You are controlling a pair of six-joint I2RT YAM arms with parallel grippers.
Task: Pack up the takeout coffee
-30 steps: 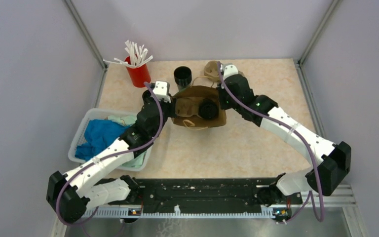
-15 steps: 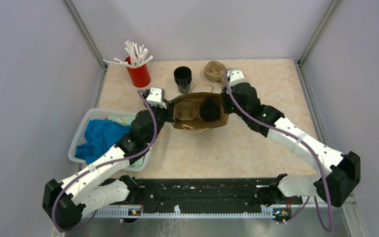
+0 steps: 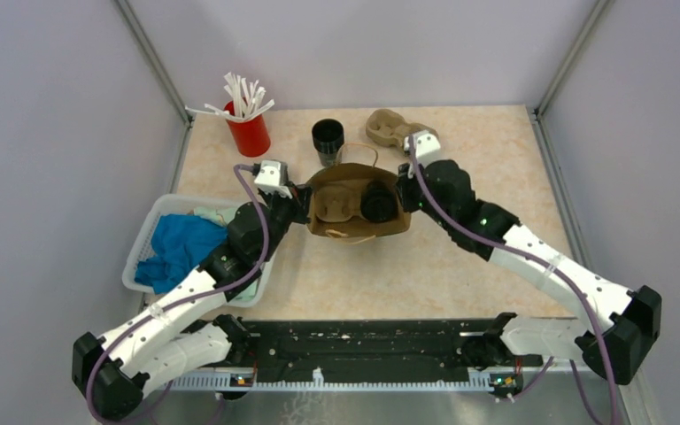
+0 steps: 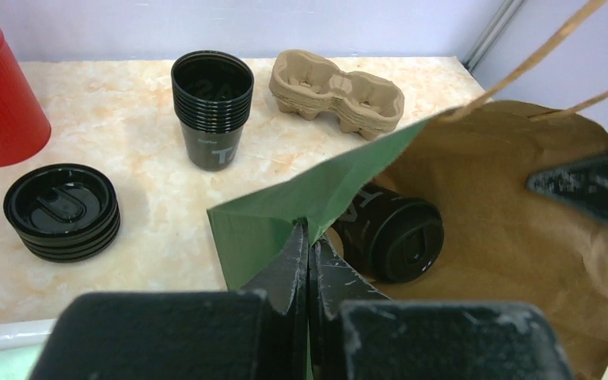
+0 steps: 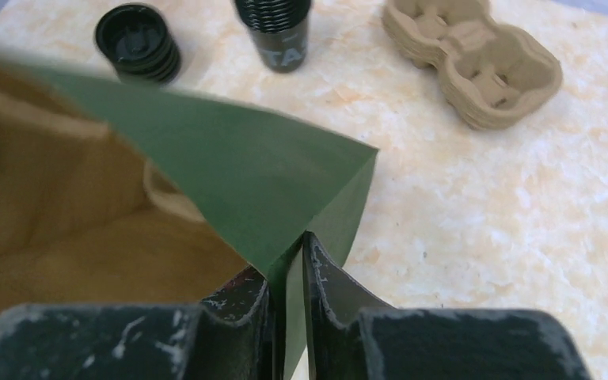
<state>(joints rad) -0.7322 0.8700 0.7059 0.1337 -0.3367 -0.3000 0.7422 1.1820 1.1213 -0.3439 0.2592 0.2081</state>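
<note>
Marbled tabletop (image 3: 460,257): left gripper (image 4: 309,240) and right gripper (image 5: 289,255) each clamp the bag (image 4: 507,237) rim, takeout coffee (image 4: 392,233) inside.

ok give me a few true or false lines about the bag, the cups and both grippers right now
1. The left gripper is shut on the edge of the paper bag. True.
2. The lidded cup stands outside the bag. False: it is inside the bag.
3. The right gripper hangs open above the bag. False: it is pinching the bag's edge.
4. A stack of black lids sits on the table. True.
5. The red cup lies on its side. False: it stands upright with white sticks in it.
</note>
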